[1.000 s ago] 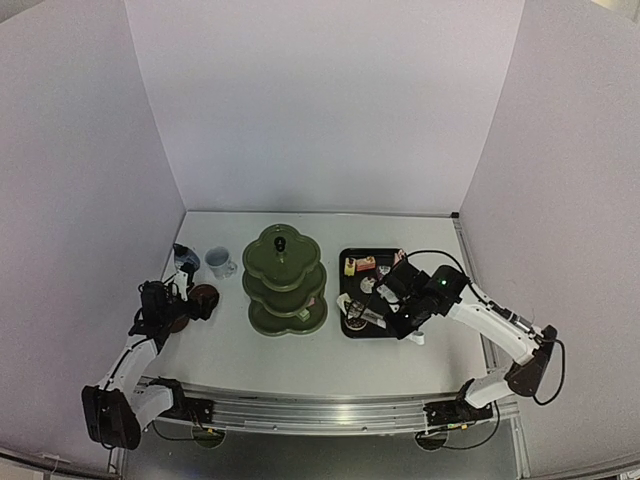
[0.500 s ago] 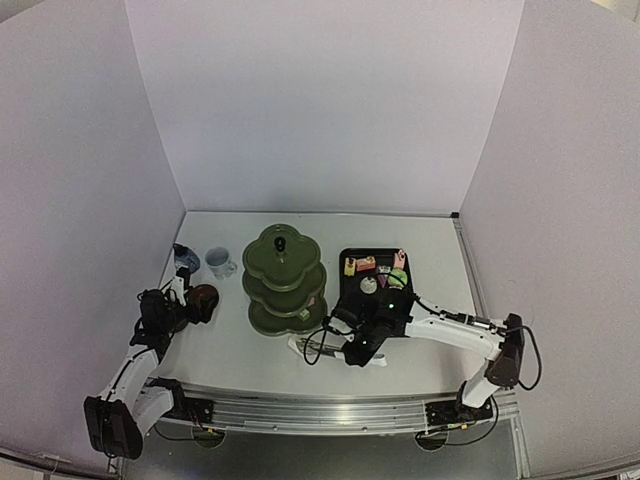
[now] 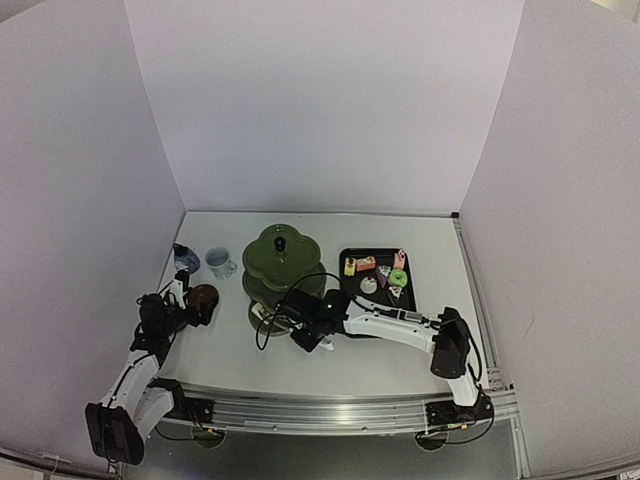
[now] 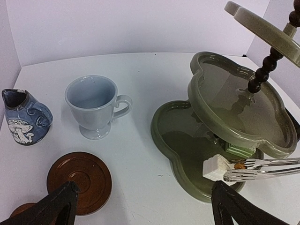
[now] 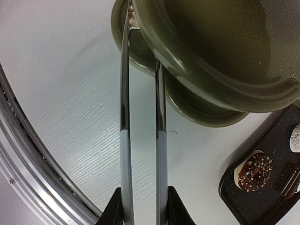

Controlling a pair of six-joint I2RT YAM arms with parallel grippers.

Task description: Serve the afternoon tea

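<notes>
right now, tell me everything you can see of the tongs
The tongs are shiny metal: two long slim arms ending in fork-like tips. They lie nearly level, the right gripper squeezing both arms. The tips pinch a small white cake and reach under the middle tier, over the bottom tier of the stand. Whether the cake rests on that tier I cannot tell.

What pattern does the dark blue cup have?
The dark blue cup bears a white mushroom; clearest in the left wrist view.
</notes>
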